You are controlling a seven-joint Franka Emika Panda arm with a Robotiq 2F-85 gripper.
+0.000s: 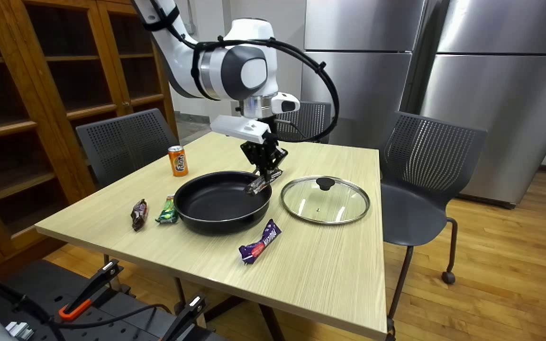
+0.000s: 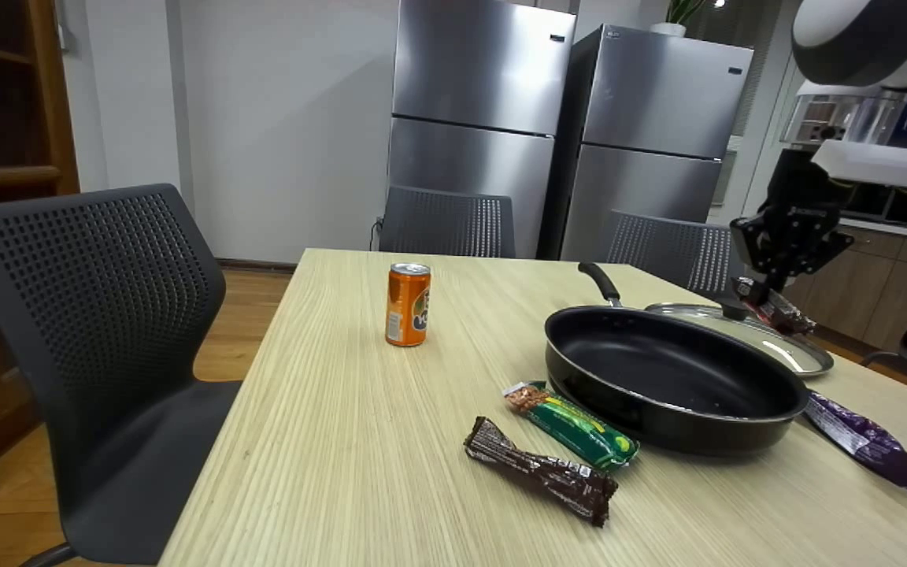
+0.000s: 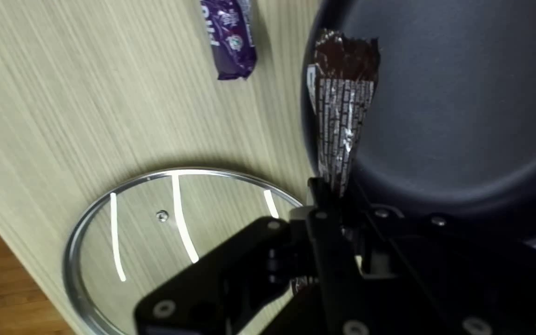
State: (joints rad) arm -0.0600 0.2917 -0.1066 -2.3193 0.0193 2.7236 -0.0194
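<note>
Brown wrapped bar (image 3: 343, 114) crosswise in the gripper (image 3: 336, 190)

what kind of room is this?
Likely a break room or shared kitchen: two stainless-steel refrigerators, perforated-back chairs drawn up around a table, and wood-look cabinets under a counter in the background.

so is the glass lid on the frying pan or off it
Off: the glass lid lies knob-up on the table beside the frying pan, whose dark inside shows uncovered in both exterior views.
</note>
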